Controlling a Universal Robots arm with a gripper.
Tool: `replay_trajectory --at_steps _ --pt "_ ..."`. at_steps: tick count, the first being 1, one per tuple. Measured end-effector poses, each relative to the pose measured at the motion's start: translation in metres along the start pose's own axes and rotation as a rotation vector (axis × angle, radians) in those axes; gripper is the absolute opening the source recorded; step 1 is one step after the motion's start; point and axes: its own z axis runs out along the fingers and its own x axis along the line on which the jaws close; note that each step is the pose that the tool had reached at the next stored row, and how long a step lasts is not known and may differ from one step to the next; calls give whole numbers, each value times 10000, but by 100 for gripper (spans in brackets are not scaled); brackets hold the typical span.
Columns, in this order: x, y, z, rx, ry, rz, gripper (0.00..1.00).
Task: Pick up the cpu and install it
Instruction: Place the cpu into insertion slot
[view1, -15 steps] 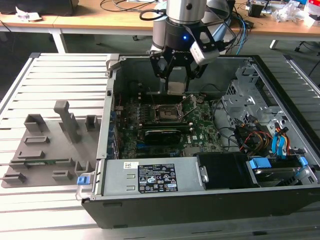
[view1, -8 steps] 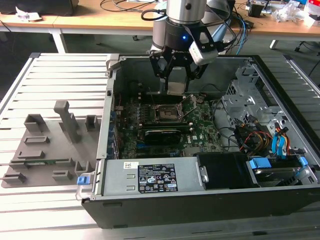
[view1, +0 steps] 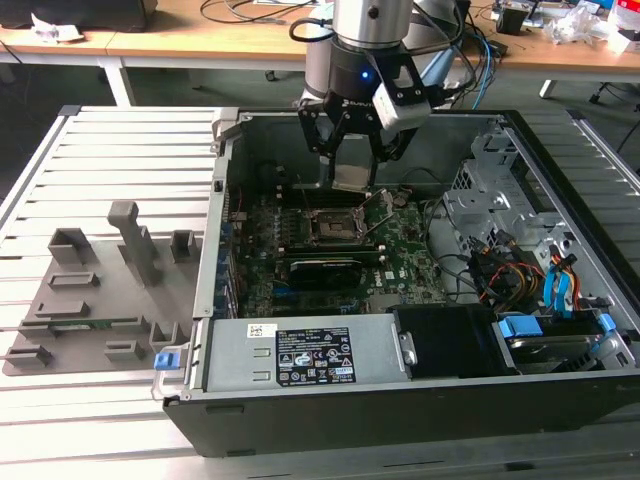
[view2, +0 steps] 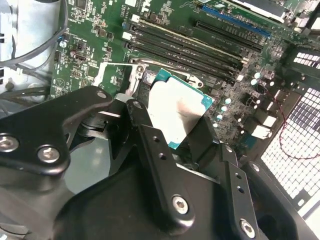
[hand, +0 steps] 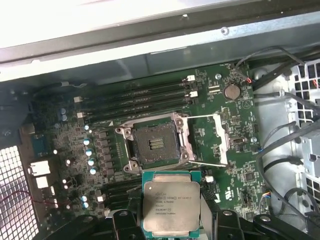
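The cpu (hand: 171, 204), a small square chip with a pale silver top and a green edge, sits between my gripper's (hand: 172, 222) black fingers (view2: 156, 150), which are shut on its sides. In the second wrist view the cpu (view2: 177, 111) hangs above the green motherboard (view2: 165, 40). The empty black socket (hand: 154, 144) lies just beyond the chip, with its metal load plate (hand: 210, 141) swung open beside it. In the exterior view my gripper (view1: 352, 175) hovers inside the open computer case, a little behind and above the socket (view1: 330, 228).
The case walls (view1: 225, 200) surround the board. Memory slots (hand: 140, 100) run behind the socket; cables and drive bays (view1: 520, 270) fill the exterior view's right. A power supply (view1: 300, 355) lies in front. A grey plastic tray (view1: 100, 290) rests on the slatted table at the exterior view's left.
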Motion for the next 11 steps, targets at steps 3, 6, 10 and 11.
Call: replay_trajectory --at_steps 3,6,10,11 --pt "0 0 1 8 24 340 55" --pt "0 0 2 17 48 685 55" --pt "0 0 3 29 73 1044 55" --pt "0 0 3 31 79 1134 55"
